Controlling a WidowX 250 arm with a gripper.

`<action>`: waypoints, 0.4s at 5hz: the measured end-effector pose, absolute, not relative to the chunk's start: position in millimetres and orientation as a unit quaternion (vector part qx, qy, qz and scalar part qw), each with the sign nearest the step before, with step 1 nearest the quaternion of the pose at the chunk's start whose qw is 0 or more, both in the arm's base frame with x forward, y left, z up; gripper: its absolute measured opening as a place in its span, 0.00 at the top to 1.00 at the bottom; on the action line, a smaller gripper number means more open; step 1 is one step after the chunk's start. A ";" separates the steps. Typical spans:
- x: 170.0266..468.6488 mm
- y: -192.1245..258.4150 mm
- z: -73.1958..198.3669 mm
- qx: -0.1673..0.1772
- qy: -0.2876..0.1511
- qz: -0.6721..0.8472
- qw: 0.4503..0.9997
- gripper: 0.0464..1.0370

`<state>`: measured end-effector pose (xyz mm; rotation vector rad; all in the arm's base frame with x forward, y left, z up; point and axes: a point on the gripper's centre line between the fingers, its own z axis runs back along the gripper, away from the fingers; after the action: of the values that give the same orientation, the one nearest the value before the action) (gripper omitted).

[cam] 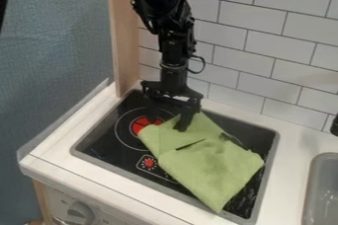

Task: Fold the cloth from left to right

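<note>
Across the stovetop (109,144), the green cloth (210,167) is lying rumpled, looking only part-folded with rightward folding left, and the gripper (183,127) is hanging at its upper part, clenched or released, can't tell!

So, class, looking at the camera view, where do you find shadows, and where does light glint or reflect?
In the camera view: soft shading in the creases of the green cloth; broken pale reflections on the glossy black stove top, at its lower right beside the cloth; a faint sheen inside the grey sink.
</note>
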<state>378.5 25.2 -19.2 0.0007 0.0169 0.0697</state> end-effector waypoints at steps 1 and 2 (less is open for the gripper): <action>380.7 25.5 -19.2 0.007 0.002 0.042 0.999 0.35; 378.3 26.5 -21.6 0.009 0.003 0.048 0.999 0.62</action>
<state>378.3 26.5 -21.6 0.0170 0.0063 0.0959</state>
